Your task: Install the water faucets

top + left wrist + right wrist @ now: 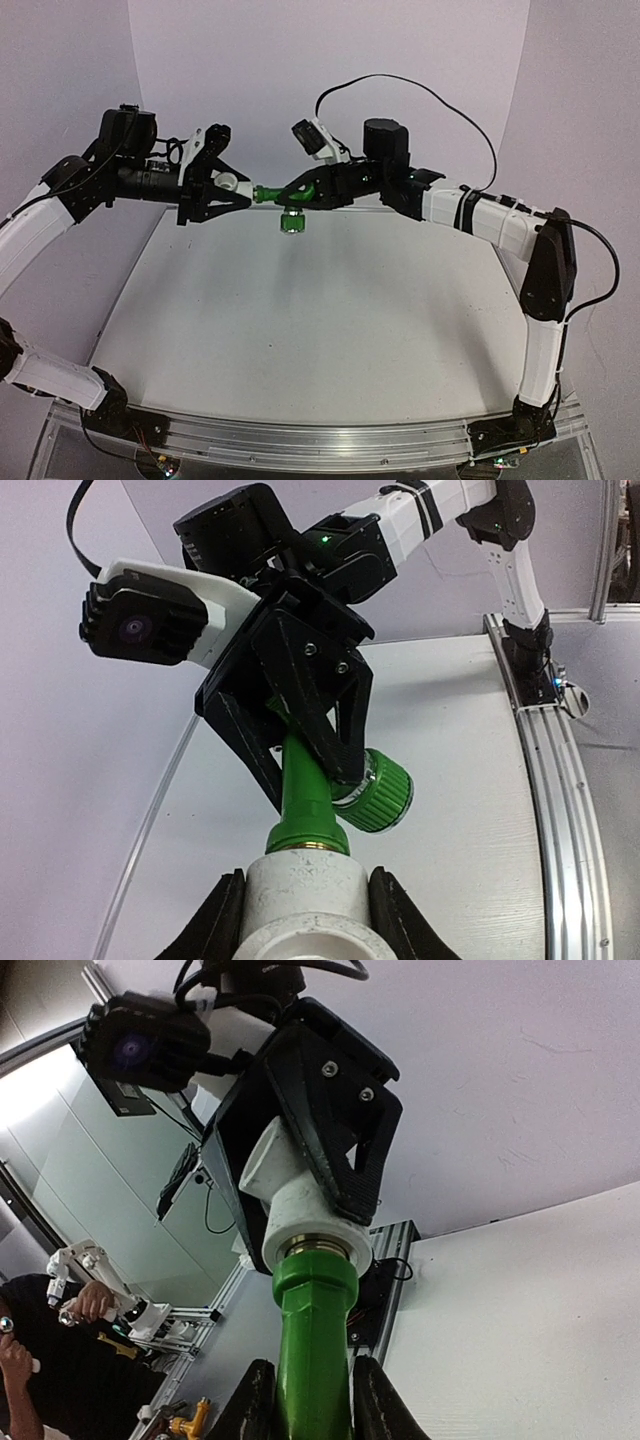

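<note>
The green tap [270,194] and the white fitting [232,184] are both up in the air above the table [330,330], end to end. The left gripper [238,192] pinches the white fitting between its two fingers. The right gripper [300,192] squeezes the stem of the green tap. The tip of the tap sits at the mouth of the fitting.

Both parts look like hard plastic, small and light. They should not bend or squash. Their smooth sides may slip or twist in the fingers, so a firm hold seems wise. The best place to hold the tap looks like its stem. The fitting is best held by its round body, away from the mouth.

The top view shows how the two arms meet. The left wrist view shows the tap's round knob [380,795] and a thin gold ring [308,847] where the parts join. The right wrist view hides the knob, but it shows the fitting's bent back end inside the left gripper. No view shows how far in the tap has gone.
</note>
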You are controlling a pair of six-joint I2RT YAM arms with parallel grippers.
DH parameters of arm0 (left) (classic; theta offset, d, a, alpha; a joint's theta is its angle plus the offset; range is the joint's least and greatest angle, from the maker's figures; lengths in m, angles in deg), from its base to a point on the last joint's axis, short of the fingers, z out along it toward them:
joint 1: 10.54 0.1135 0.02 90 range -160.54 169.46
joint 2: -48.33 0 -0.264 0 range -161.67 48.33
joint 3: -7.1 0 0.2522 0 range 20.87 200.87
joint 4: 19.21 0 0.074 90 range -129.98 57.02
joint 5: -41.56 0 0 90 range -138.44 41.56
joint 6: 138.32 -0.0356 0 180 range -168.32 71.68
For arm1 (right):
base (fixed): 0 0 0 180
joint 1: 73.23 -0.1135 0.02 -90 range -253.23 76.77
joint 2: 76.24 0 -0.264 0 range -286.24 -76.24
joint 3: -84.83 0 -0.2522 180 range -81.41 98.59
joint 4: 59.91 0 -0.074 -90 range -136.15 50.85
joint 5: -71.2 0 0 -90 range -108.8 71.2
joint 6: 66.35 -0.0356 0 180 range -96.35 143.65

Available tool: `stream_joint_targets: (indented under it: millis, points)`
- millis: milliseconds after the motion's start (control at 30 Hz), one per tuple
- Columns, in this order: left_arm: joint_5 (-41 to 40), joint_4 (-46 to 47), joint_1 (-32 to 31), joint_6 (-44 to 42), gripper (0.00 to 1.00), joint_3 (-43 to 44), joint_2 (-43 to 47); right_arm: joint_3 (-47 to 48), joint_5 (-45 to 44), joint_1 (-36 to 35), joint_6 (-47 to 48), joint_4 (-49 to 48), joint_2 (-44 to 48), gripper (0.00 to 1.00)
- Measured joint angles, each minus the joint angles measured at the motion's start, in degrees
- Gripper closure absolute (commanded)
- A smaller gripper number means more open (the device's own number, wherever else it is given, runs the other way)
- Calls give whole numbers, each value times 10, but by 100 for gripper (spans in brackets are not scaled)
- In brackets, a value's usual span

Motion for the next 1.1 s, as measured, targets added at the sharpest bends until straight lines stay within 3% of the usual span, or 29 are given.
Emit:
stream_joint_targets:
  millis: [533,1100]
  points:
    - [-149,45,-50,-133,100,-42,41,52,47,7,-193,-109,-60,100]
    - [-236,187,-74,-266,100,-146,80,80,59,17,-485,-212,-97,100]
